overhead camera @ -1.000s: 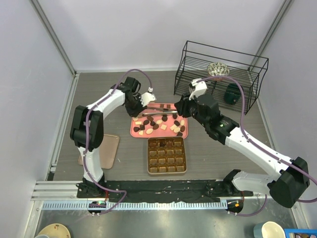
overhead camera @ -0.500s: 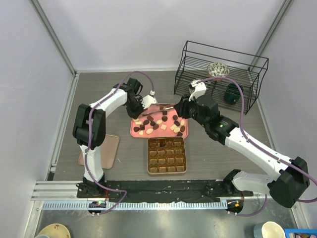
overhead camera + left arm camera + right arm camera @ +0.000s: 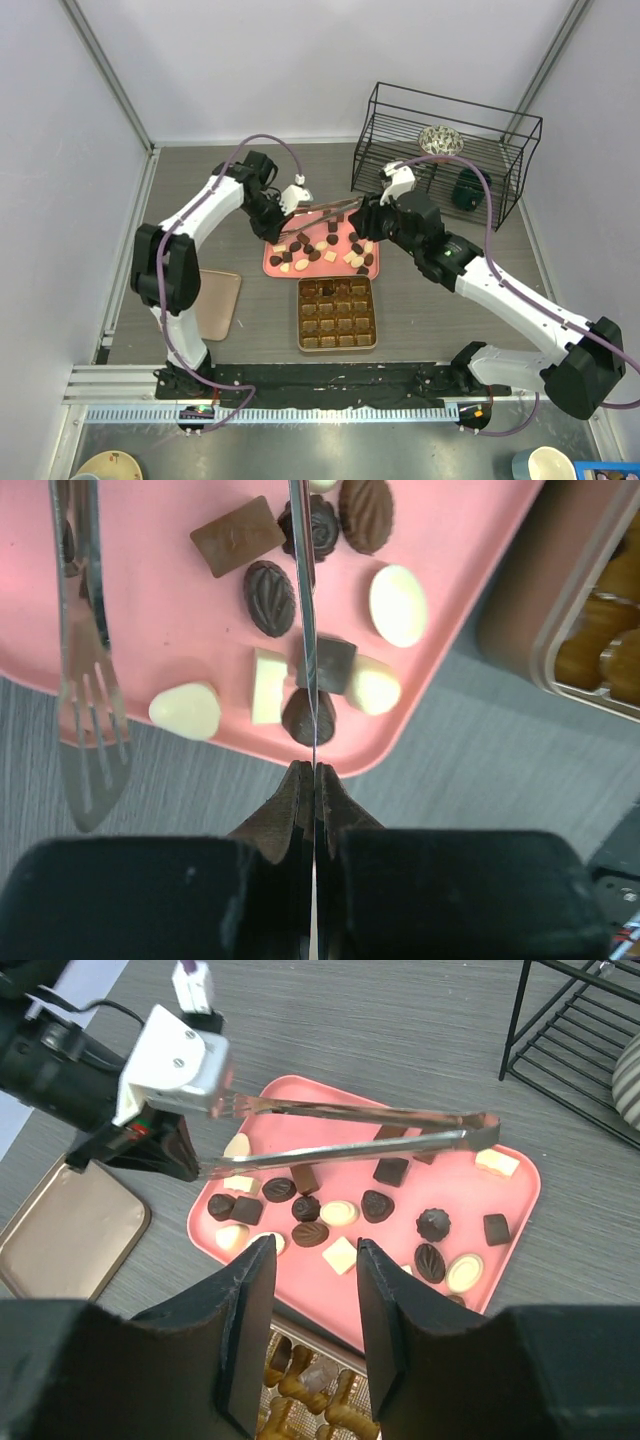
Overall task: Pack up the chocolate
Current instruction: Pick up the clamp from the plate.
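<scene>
Chocolate (image 3: 322,243) in dark, mid-brown and white pieces lies scattered on a flat pink tray (image 3: 270,268). My left gripper (image 3: 291,203) hovers over the tray's back left, shut on one arm of metal tongs (image 3: 327,207). In the left wrist view that arm (image 3: 305,600) runs edge-on out of the gripper (image 3: 314,770) above chocolate (image 3: 270,598); the other, slotted arm (image 3: 88,720) hangs free. In the right wrist view the tongs (image 3: 350,1130) span the tray (image 3: 510,1200). My right gripper (image 3: 315,1245) is open and empty over the tray's back right.
A gold-brown gridded box (image 3: 337,312) lies just in front of the pink tray. A tan flat tray (image 3: 218,305) sits at the left. A black wire rack (image 3: 445,150) holding a patterned bowl and a dark green item stands at the back right.
My left gripper has shut on the tongs' arm and carried the tongs up. My right gripper's jaws have widened a little.
</scene>
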Controlling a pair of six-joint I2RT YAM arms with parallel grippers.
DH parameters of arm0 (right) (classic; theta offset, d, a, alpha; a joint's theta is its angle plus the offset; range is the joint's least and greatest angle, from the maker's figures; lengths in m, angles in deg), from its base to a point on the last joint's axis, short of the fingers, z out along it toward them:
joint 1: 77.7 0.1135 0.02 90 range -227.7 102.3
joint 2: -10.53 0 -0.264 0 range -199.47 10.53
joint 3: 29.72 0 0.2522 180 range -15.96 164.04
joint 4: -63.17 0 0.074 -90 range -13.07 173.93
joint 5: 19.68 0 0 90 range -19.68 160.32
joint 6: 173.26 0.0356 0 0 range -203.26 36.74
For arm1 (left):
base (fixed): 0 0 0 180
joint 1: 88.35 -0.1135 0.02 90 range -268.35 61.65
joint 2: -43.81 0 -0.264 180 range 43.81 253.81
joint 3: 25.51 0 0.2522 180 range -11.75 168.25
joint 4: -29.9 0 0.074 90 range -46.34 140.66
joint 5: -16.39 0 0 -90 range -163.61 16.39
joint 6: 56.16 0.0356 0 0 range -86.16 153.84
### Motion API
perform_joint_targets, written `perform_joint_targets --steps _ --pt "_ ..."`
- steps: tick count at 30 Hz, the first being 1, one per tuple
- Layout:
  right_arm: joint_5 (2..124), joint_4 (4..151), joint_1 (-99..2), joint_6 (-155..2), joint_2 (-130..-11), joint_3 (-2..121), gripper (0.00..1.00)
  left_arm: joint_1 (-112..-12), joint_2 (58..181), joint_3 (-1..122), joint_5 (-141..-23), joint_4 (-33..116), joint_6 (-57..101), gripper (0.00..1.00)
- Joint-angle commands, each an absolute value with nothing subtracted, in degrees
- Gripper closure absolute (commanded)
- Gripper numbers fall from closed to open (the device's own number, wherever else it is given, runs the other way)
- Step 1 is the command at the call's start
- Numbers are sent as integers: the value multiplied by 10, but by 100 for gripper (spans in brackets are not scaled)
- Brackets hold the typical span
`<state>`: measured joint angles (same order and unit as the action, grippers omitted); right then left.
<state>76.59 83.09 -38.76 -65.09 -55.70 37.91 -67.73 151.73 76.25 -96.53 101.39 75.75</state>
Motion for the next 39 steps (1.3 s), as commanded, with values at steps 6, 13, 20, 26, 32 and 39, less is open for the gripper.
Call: perform_joint_targets --steps 6,13,20,26,32,39 --pt "732 842 -387 -659 -504 416 43 -711 1429 827 -1082 1121 729 100" --pt "622 843 -391 -623 -470 393 16 -751 1378 856 -1211 1254 773 100" --pt "530 803 -416 -572 -453 373 4 -765 1342 871 -1340 1388 825 100" --pt "524 714 -426 -543 -434 349 0 -765 1313 860 -1386 1388 813 100" --pt "476 586 -442 -517 -453 348 1 -763 1315 845 -1428 1388 799 100" --pt "409 558 -474 -540 -506 403 1 -754 1305 828 -1474 1388 775 100"
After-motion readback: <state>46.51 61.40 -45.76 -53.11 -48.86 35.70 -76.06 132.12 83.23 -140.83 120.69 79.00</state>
